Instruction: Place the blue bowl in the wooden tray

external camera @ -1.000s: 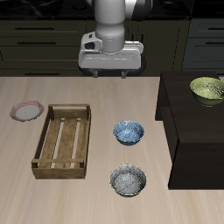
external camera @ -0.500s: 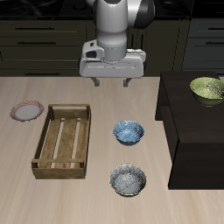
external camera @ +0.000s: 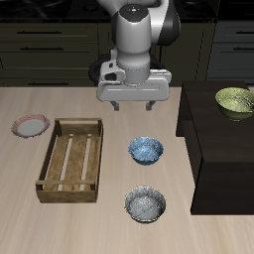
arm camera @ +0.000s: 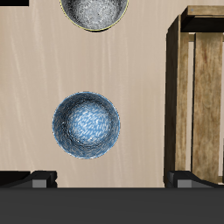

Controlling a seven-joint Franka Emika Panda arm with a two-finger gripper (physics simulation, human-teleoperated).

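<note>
Exterior view: the small round blue bowl with white-speckled inside and pale rim (external camera: 146, 150) sits upright, mouth up, on the light wood-grain table (external camera: 109, 223). Being round, it has no long axis.

The rectangular light-brown wooden tray with slatted bottom (external camera: 72, 159) lies at the bowl's 9 o'clock, near but apart. Its long axis runs front to back, slightly skewed.

The grey speckled bowl (external camera: 145, 205) is at the blue bowl's 6 o'clock, nearer the front edge.

The end effector (external camera: 133, 101) hangs in the air at the blue bowl's 12 o'clock, fingers spread wide, holding nothing.

Wrist view: blue bowl (arm camera: 86, 125) ahead of the fingertips (arm camera: 41, 178), untouched; tray (arm camera: 203, 87) beside it.
</note>
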